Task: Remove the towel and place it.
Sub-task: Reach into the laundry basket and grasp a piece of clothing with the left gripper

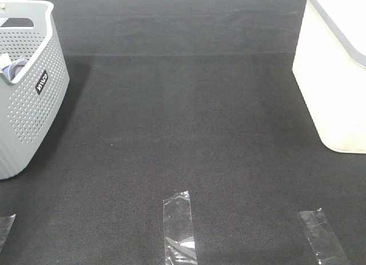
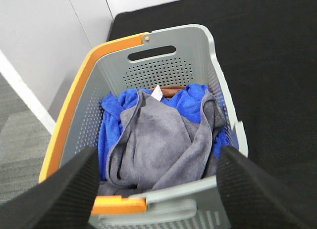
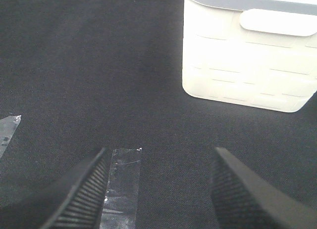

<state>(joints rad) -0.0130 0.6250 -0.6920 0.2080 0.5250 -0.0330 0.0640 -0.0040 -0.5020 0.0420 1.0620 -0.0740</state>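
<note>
The towel (image 2: 153, 135), slate grey terry cloth, lies crumpled in the grey perforated basket (image 2: 163, 41) with the orange rim, on top of a bright blue cloth (image 2: 121, 103). A small white tag (image 2: 157, 93) sticks up at its far side. My left gripper (image 2: 158, 162) hovers above the basket's near end, open, its black fingers (image 2: 69, 189) wide apart and holding nothing. In the exterior high view the basket (image 1: 28, 105) stands at the far left and neither gripper shows. My right gripper (image 3: 159, 155) is open over the black mat, empty.
A white bin (image 1: 334, 87) stands at the right edge of the black mat (image 1: 189, 122); the right wrist view shows the bin (image 3: 247, 66) ahead of the gripper. Clear tape strips (image 1: 179, 225) (image 1: 321, 236) lie near the front edge. A white wall and grey floor lie beside the basket.
</note>
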